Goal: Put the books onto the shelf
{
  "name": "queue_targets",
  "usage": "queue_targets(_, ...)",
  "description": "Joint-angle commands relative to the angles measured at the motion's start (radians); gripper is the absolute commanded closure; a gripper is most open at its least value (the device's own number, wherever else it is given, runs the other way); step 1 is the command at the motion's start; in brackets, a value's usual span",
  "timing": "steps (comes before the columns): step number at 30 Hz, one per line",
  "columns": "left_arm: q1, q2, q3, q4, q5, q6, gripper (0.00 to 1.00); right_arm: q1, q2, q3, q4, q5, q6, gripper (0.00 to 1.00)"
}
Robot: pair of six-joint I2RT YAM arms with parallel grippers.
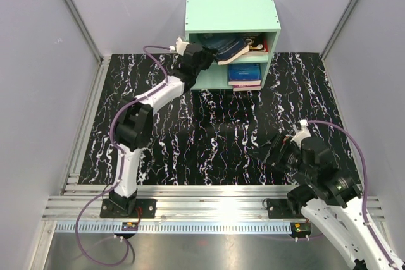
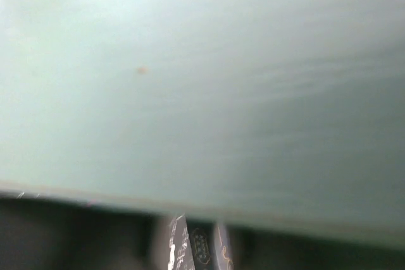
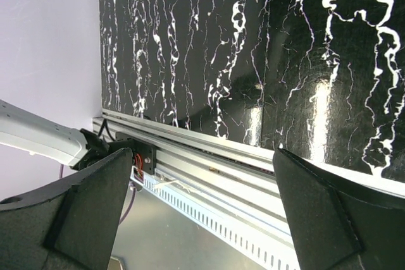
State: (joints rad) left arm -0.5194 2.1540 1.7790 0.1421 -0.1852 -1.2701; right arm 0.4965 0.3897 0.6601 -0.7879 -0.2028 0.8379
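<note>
Left arm [image 1: 149,102] is stretched way out forward, angled to the right, with the left gripper [image 1: 204,58] at the far end. Its jaws are nearly shut, though its wrist view is blurry. Right arm [image 1: 329,188] sits folded near its base, right gripper [image 3: 202,162] with fingers [image 3: 82,213] spread wide apart.

books [image 1: 244,74] in both shelf [image 1: 231,9] compts

Your top camera sits above and behind the arm bases [image 1: 126,207], looking down over the whole table [image 1: 209,150] to the shelf [image 1: 231,11] at the far side. Your left wrist camera is hard against a mint-green shelf surface, too near to focus. Your right wrist camera looks low between its own fingers [image 3: 69,213] at the table's near rail [image 3: 209,156], which the top view shares.
</note>
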Motion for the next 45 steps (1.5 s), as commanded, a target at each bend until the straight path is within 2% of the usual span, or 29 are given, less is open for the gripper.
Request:
queue_targets(1, -0.067, -0.026, 0.049, -0.012, 0.102, 0.195, 0.79, 0.005, -0.021, -0.001, 0.026, -0.009, 0.017, 0.00)
queue_targets(2, -0.067, -0.005, 0.077, -0.015, 0.115, 0.199, 0.91, 0.005, -0.025, 0.001, 0.013, -0.006, 0.015, 0.00)
queue_targets(4, -0.070, 0.015, 0.102, -0.021, 0.121, 0.206, 1.00, 0.005, -0.035, 0.007, 0.001, 0.005, 0.006, 0.00)
queue_targets(14, -0.140, 0.112, 0.275, 0.056, 0.181, 0.314, 1.00, 0.005, -0.060, -0.002, -0.027, 0.009, 0.001, 0.00)
queue_targets(19, -0.177, 0.077, 0.249, 0.068, 0.188, 0.345, 1.00, 0.005, -0.072, -0.002, -0.040, 0.011, 0.000, 0.00)
queue_targets(25, -0.206, -0.073, 0.070, 0.047, 0.081, 0.365, 1.00, 0.005, -0.092, -0.008, -0.048, 0.000, 0.006, 0.00)
queue_targets(26, -0.211, -0.101, -0.006, 0.042, 0.047, 0.365, 1.00, 0.007, -0.097, -0.008, -0.051, 0.002, 0.007, 0.00)
queue_targets(29, -0.244, -0.193, -0.105, 0.025, -0.049, 0.394, 1.00, 0.005, -0.115, -0.016, -0.054, -0.004, 0.017, 0.00)
queue_targets(33, -0.297, -0.223, -0.110, 0.001, -0.132, 0.465, 1.00, 0.005, -0.135, -0.030, -0.057, -0.020, 0.032, 0.00)
queue_targets(38, -0.355, -0.175, -0.058, -0.012, -0.229, 0.482, 1.00, 0.005, -0.172, -0.024, -0.092, -0.024, 0.040, 0.00)
queue_targets(43, -0.384, -0.097, 0.037, 0.027, -0.237, 0.486, 1.00, 0.005, -0.207, 0.018, -0.186, -0.001, 0.024, 0.00)
queue_targets(45, -0.393, -0.100, 0.033, 0.094, -0.229, 0.503, 1.00, 0.005, -0.225, 0.041, -0.220, 0.011, 0.015, 0.00)
